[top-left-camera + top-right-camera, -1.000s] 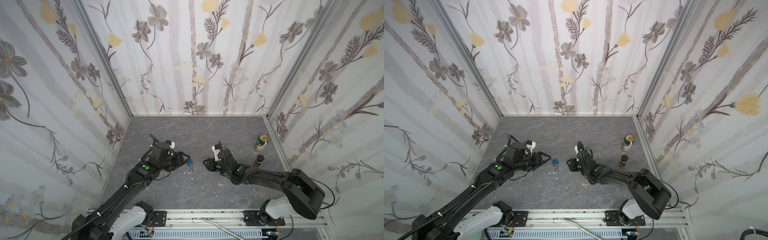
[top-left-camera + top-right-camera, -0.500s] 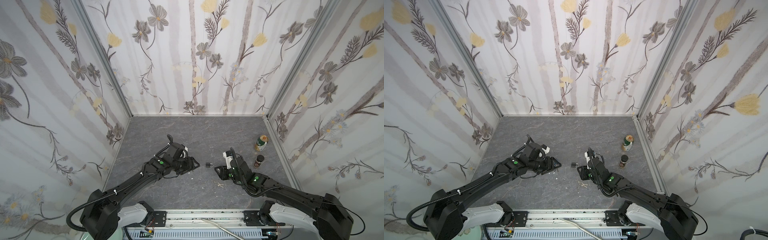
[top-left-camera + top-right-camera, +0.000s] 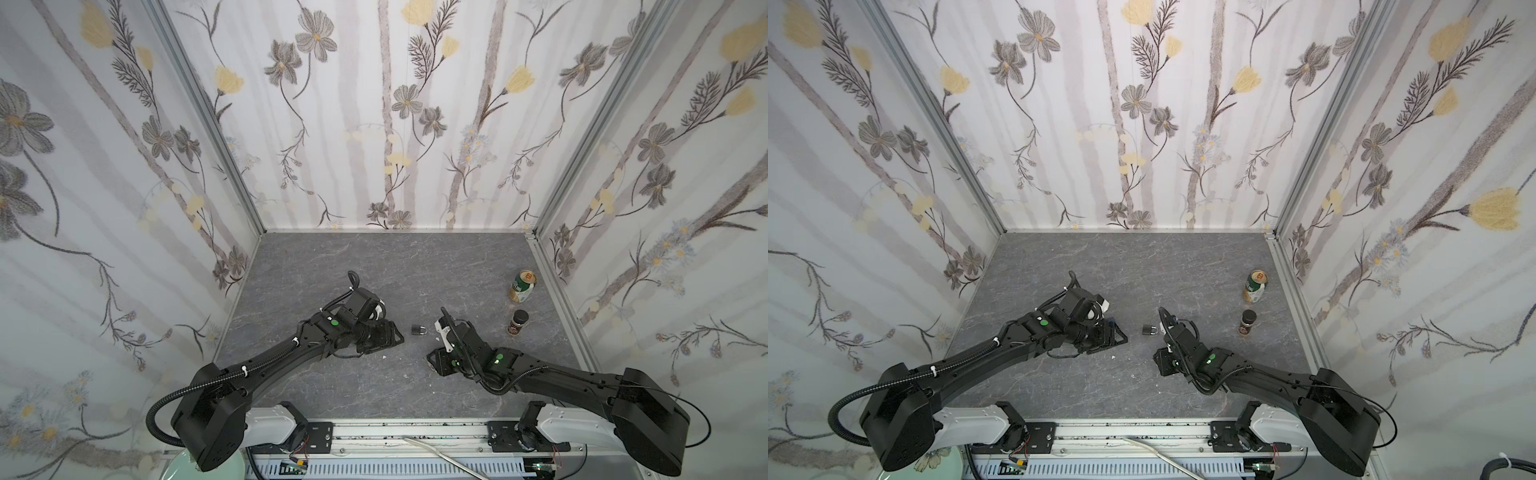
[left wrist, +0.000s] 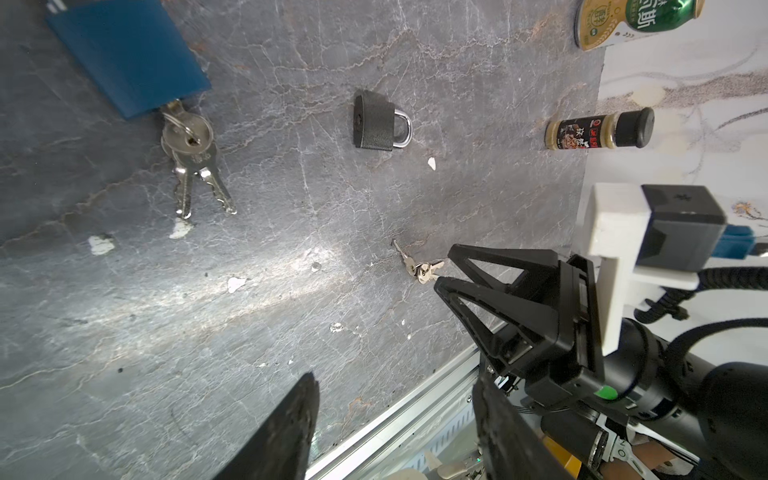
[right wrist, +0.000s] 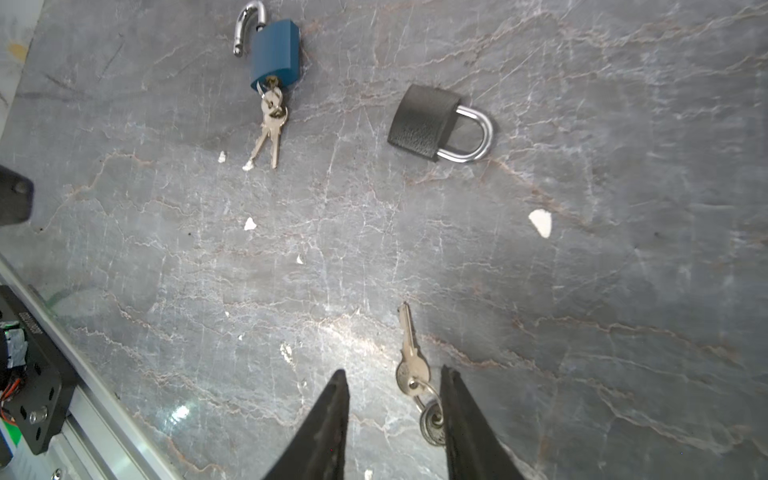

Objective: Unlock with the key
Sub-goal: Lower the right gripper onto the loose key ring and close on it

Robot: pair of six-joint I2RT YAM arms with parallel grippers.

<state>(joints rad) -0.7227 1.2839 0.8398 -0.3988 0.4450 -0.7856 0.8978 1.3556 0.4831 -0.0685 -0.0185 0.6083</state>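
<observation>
Right wrist: my right pincer [image 5: 394,370] released, fingers straddling loose keys [image 5: 411,372] on table [image 5: 623,291] | black padlock [image 5: 424,120] shut, well apart | blue padlock [image 5: 275,52] shackle open, key bunch [image 5: 272,120] in keyhole | left pincer [image 4: 394,376] released, empty | top views: I see can [image 3: 522,286], capped jar [image 3: 518,323] upright, contents unseen

light: bright, diffuse | glare: tabletop [image 4: 316,266] | blur: right wrist view soft

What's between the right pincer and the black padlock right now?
In the right wrist view, a ring of small keys lies at the open tips of the right pincer; beyond it, bare tabletop up to the black padlock.
</observation>
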